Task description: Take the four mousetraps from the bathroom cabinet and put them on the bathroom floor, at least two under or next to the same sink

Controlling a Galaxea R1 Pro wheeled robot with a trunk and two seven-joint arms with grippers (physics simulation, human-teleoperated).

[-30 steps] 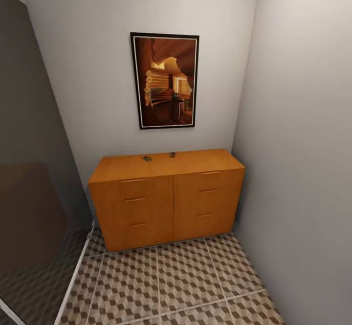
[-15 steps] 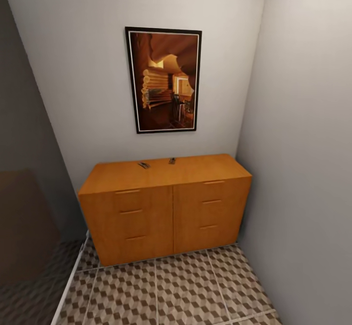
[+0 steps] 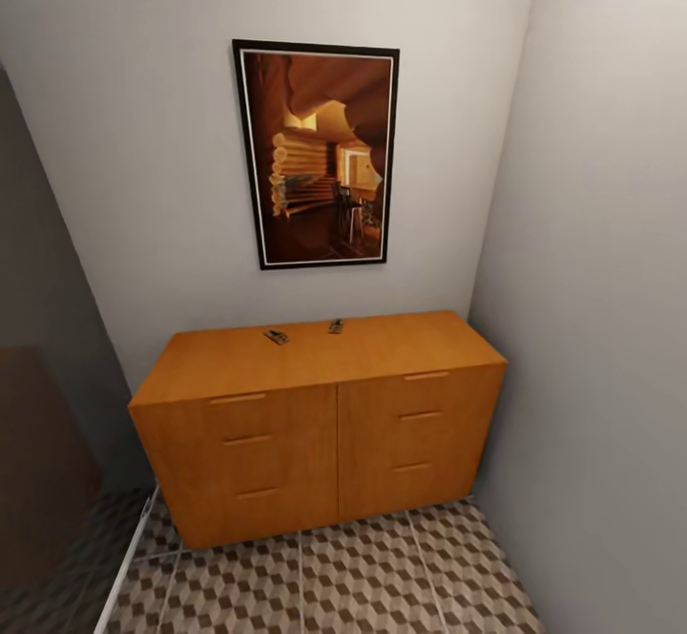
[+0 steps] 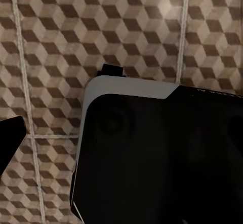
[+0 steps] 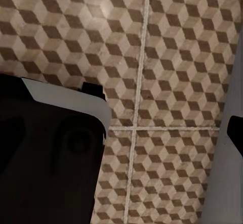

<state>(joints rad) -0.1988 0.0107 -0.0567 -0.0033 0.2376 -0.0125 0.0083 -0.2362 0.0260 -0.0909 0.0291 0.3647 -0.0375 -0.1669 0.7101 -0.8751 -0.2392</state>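
The orange-brown cabinet [image 3: 315, 424] stands against the back wall in the head view, its drawers all shut. Two mousetraps lie on its flat top near the back edge: one [image 3: 277, 336] left of middle, the other [image 3: 336, 327] just right of it. No other traps are in sight. The cube-patterned bathroom floor [image 3: 363, 577] runs in front of the cabinet. The left wrist view looks down on that floor [image 4: 55, 42], with one dark fingertip [image 4: 10, 138] at the frame's edge. The right wrist view also faces the floor [image 5: 167, 57], with a dark fingertip [image 5: 236, 133] at its edge. Nothing is held.
A framed picture [image 3: 317, 154] hangs above the cabinet. A grey wall [image 3: 601, 328] closes the right side, touching the cabinet's end. A dark glass panel [image 3: 38, 405] with a white floor strip [image 3: 124, 567] bounds the left. My dark base [image 4: 162, 158] covers part of both wrist views.
The head camera has come closer to the cabinet, which now looks larger and sits lower in the picture. The two traps on top have not moved.
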